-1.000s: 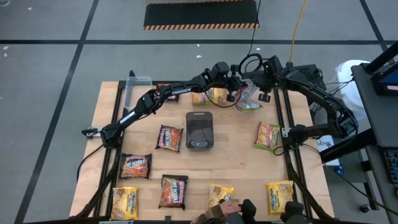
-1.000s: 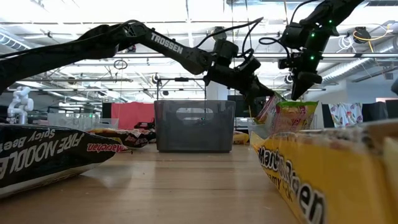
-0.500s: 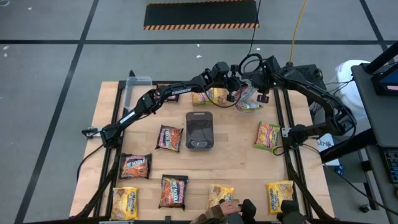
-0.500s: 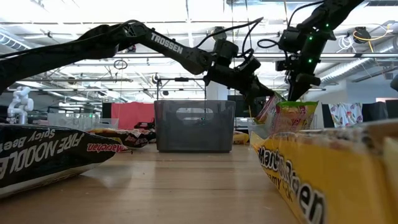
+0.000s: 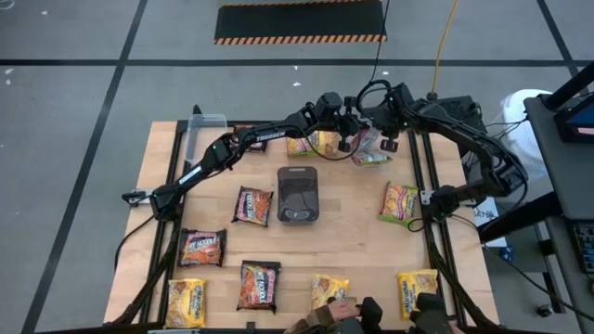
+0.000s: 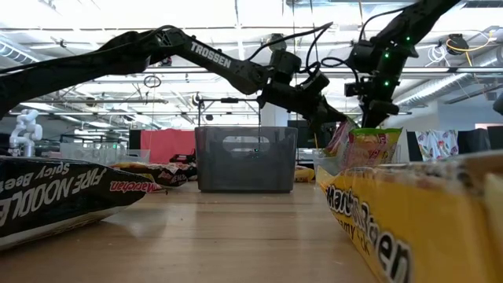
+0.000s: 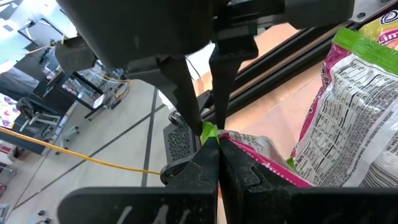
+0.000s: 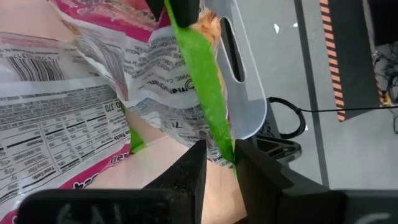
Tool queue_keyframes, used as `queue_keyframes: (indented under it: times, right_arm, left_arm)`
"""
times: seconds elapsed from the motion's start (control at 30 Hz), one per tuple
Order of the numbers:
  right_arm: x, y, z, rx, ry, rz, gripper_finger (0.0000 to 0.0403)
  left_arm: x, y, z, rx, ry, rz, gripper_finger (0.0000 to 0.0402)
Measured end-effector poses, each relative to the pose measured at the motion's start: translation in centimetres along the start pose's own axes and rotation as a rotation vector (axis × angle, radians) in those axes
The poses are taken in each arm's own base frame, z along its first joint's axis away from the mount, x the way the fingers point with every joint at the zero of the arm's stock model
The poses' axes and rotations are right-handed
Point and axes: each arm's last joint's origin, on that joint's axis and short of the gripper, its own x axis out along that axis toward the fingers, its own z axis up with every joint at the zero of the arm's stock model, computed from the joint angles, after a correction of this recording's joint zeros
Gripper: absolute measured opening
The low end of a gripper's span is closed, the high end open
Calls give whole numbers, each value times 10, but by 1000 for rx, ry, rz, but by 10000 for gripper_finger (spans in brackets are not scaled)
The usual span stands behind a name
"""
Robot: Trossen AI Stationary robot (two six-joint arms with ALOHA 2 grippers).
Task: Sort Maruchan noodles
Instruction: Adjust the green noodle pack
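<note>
At the far right corner of the wooden table, we find both arms meeting over a clear plastic tub. We note the left gripper reached across from the left side, its fingers pressed tight on the green edge of a pink packet. The right gripper hangs just beside it, and its fingers stand a narrow gap apart with the green seam of that same packet running between them — whether they press on it we cannot tell. A second pink-and-green packet stands right next to the first, printed back showing.

We count the remaining noodle packets lying flat and apart on the table: yellow ones just left of the grippers, a green-edged one on the right side, dark ones left of centre and along the left side, and a near row with yellow packets at the corners and a dark one between.

A dark grey tray sits at the table's centre — none of the packets touches it.
</note>
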Motion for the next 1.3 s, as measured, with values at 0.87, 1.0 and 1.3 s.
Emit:
queue_keyframes:
  times: [0.87, 1.0, 1.3]
  right_arm:
    - [-4, 1, -1, -23, -4, 4, 0]
    - [-9, 1, -1, -25, -15, -9, 0]
    - [-19, 4, -4, -17, -13, -6, 0]
  left_arm:
    - [0, -2, -1, 8, 14, -16, 1]
    - [0, -4, -2, 22, 26, -31, 1]
    - [1, -6, -3, 39, 36, -45, 1]
